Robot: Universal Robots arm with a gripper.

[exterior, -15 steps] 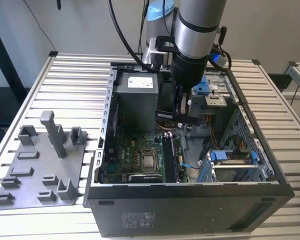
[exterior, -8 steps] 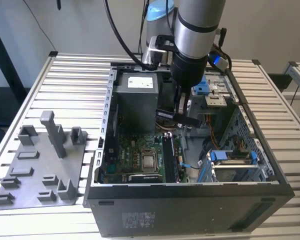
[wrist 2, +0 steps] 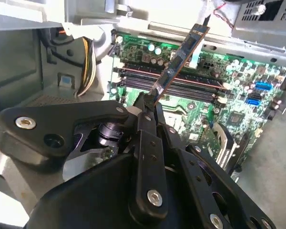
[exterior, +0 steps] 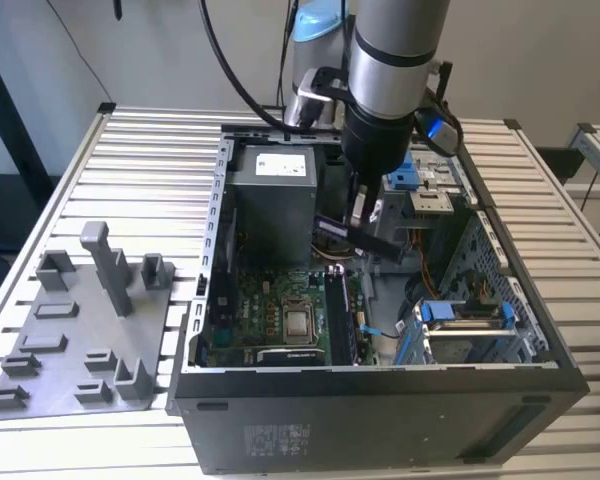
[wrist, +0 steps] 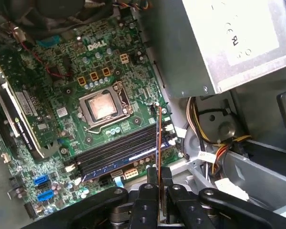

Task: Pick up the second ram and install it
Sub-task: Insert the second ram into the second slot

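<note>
My gripper (exterior: 361, 222) hangs inside the open computer case (exterior: 380, 400), shut on the second ram (exterior: 365, 240), a thin dark memory board held near its middle above the motherboard. In the second wrist view the second ram (wrist 2: 181, 57) sticks out of the gripper (wrist 2: 148, 104) at a slant over the memory slots (wrist 2: 181, 81). The first wrist view has the second ram (wrist: 158, 143) edge-on, a thin line rising from the gripper (wrist: 158, 180) above the memory slots (wrist: 119, 151). Another dark memory stick (exterior: 338, 315) stands seated in a slot.
The motherboard (exterior: 270, 315) carries a processor in its socket (wrist: 105, 105). A grey power supply (exterior: 272, 195) with yellow cables (wrist: 200, 129) sits close to the slots. A blue-trimmed drive cage (exterior: 460, 325) fills the case's right. A grey plastic tray (exterior: 80, 330) lies at the exterior view's left.
</note>
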